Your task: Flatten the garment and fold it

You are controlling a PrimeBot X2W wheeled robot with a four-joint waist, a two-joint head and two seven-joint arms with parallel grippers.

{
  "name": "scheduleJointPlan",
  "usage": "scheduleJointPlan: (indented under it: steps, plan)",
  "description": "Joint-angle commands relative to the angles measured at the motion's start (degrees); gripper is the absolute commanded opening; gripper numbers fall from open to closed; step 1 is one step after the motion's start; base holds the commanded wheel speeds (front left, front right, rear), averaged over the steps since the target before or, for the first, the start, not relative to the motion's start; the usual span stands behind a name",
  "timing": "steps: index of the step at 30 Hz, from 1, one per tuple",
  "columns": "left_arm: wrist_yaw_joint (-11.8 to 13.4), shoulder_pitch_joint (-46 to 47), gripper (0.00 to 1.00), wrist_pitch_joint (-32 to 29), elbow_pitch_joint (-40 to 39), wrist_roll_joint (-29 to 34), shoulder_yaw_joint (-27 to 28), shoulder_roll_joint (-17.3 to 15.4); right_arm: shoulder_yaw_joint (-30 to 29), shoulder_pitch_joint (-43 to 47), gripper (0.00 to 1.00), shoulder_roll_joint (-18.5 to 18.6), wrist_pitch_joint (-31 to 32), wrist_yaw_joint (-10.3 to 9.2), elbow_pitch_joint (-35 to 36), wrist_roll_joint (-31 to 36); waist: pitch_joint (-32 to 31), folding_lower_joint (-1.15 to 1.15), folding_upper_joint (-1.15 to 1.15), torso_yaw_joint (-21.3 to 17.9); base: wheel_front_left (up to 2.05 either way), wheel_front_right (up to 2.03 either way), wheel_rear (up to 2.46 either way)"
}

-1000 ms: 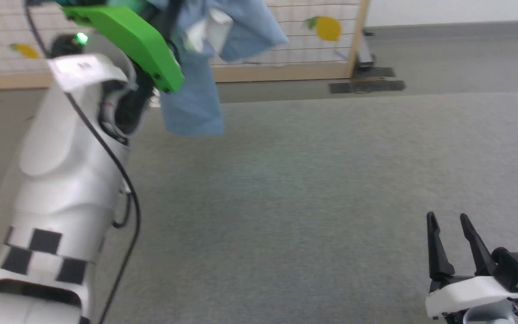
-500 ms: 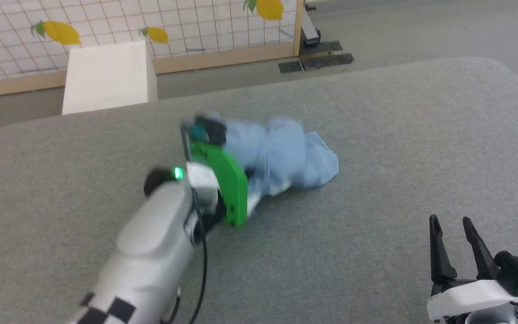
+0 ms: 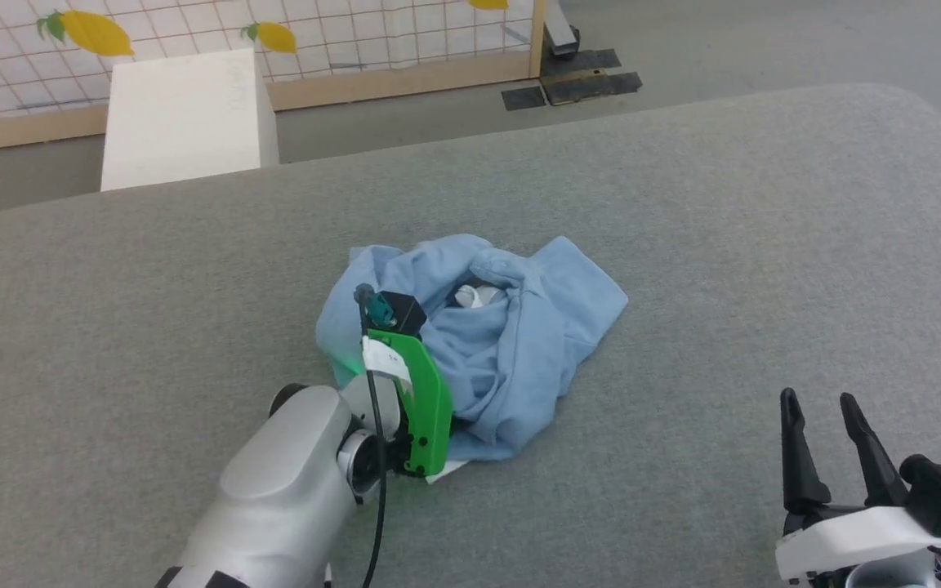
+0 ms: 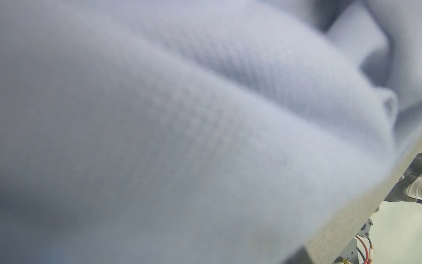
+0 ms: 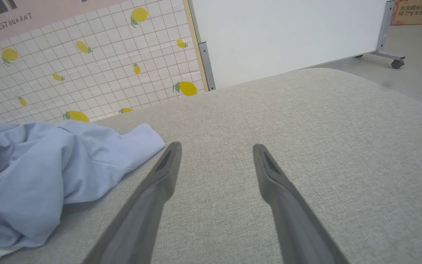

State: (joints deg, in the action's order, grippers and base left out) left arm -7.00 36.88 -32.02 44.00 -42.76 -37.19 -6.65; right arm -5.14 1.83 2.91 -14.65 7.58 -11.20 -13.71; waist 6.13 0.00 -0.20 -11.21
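The garment [image 3: 519,343], a light blue T-shirt, lies crumpled in a heap near the middle of the grey padded surface [image 3: 724,245], with a white patch [image 3: 470,296] showing in its folds. My left gripper [image 3: 395,314], on its green wrist mount, is pressed into the heap's left side, and its fingers are buried in the cloth. Blurred blue fabric of the garment [image 4: 196,128] lies right against the lens in the left wrist view. My right gripper [image 3: 817,400] hovers open and empty at the lower right, well clear of the shirt. The right wrist view has the right gripper [image 5: 216,146] beside the garment [image 5: 31,176].
A white box [image 3: 185,114] stands past the far edge of the surface at the left. Behind it runs a tiled panel with lemons [image 3: 405,33] in a wooden frame. The surface's rounded far right corner [image 3: 928,114] drops to the floor.
The camera has tilted down. The left arm, which held the shirt hanging high, has come down, and the shirt now lies spread in a heap on the surface. The right gripper has stayed put.
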Motion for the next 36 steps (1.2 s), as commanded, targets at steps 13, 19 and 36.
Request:
scheduleJointPlan:
  steps: [13, 19, 36]
  plan:
    - [2.17, 1.85, 1.0, 4.57, -16.79, -11.08, 13.2, -3.21, -0.87, 0.91, 1.0, -0.03, -0.35, -0.09, -1.27, 0.73, -6.35, 0.0, 0.2, 8.57, 0.0, 0.0, 0.0]
    - [4.64, -1.21, 1.0, 19.55, -23.02, -6.44, 19.47, -8.07, -0.9, 0.84, 1.0, -0.03, -0.35, -0.09, -1.37, 0.83, -7.67, 0.0, 0.2, 10.18, 0.0, 0.0, 0.0]
    - [7.97, -23.32, 1.0, 46.61, -29.91, 10.8, 22.94, -15.73, -3.05, 2.61, 1.0, -0.03, -0.35, -0.09, 0.32, 1.76, -9.8, 0.0, 0.2, 11.29, 0.0, 0.0, 0.0]
